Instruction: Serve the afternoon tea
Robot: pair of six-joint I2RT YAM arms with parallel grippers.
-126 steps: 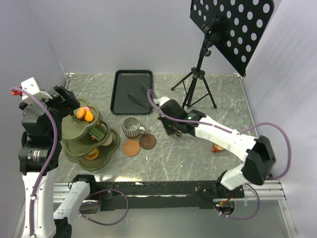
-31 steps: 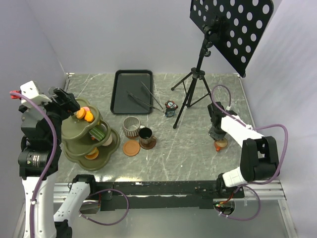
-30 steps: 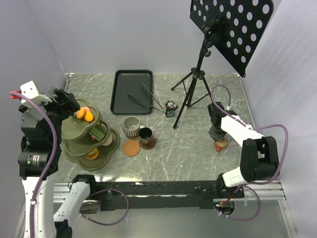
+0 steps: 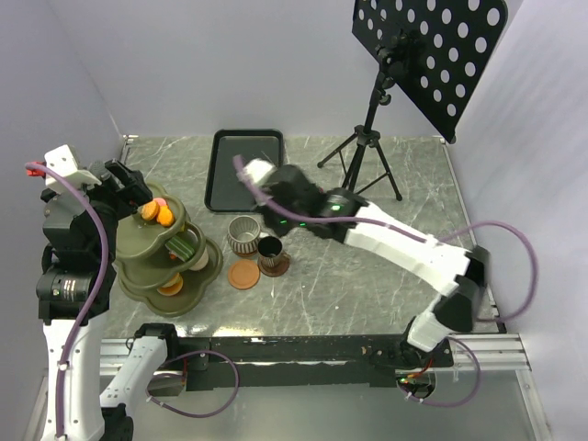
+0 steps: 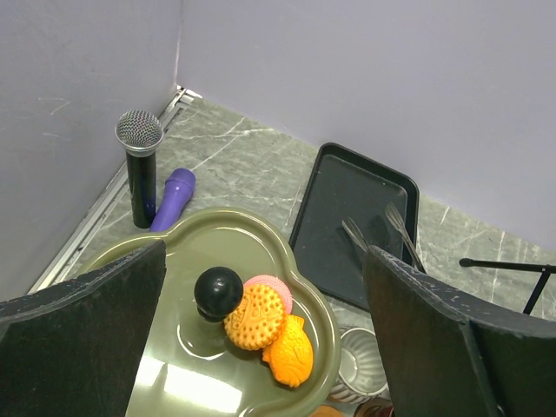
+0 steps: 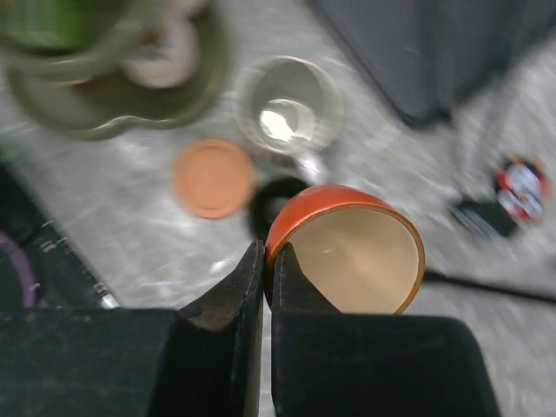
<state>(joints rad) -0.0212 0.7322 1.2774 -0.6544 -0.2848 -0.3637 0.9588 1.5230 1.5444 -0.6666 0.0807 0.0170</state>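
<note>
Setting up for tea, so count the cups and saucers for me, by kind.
Cups: 3 (grey cup, dark cup, copper cup)
Saucers: 3 in view (orange saucer, brown saucer under the dark cup, one more under the grey cup)
Total: 6

The scene is lit brightly and evenly from above, and only faint, soft shadows are cast on the marble desk [image 4: 367, 294]. In the left wrist view, otherwise sharp, a white patch of glare is reflected off the glossy green stand [image 5: 187, 391]. The right wrist view is smeared throughout by motion blur; only the copper cup [image 6: 356, 261] close to the lens is rendered fairly clearly.
</note>
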